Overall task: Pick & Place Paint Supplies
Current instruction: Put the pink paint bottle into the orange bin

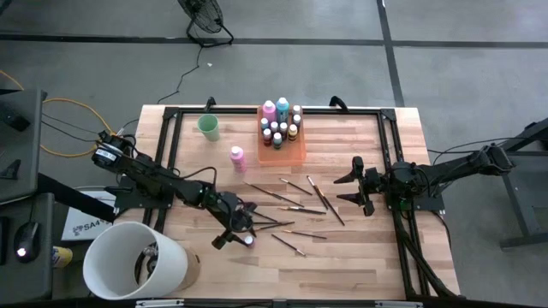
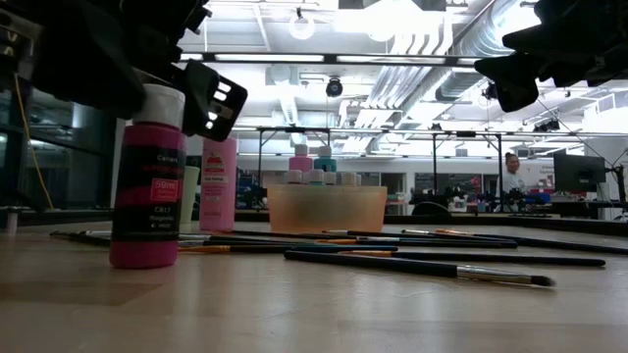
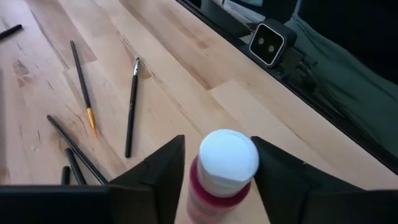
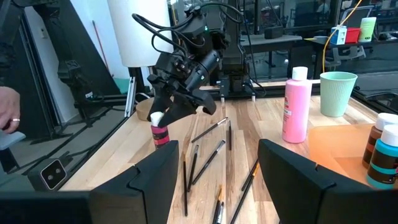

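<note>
A magenta bottle (image 2: 147, 186) with a white cap (image 3: 228, 155) stands upright on its base near the table's front left. My left gripper (image 3: 217, 146) comes at it slanting down from the left, open, one finger on each side of the cap. It also shows across the table in the right wrist view, left gripper (image 4: 180, 106) over bottle (image 4: 160, 132). Several thin dark brushes (image 1: 291, 205) lie flat at mid-table. A pink bottle (image 1: 237, 157) stands behind them. My right gripper (image 1: 353, 186) hangs open and level at the right, holding nothing. My left gripper has its fingers on either side of the bottle's white cap (image 3: 228, 155), at neck height. A gap shows beside one finger (image 3: 168, 168). The other finger (image 3: 273, 168) lies right at the cap's edge, and I cannot tell whether it touches.
A translucent orange tray (image 2: 324, 208) of small bottles stands at the back centre, with a mint-green cup (image 1: 208, 127) to its left. A large white bucket (image 1: 133, 261) sits at the front left corner. A person's hand (image 4: 6, 118) shows beyond the table.
</note>
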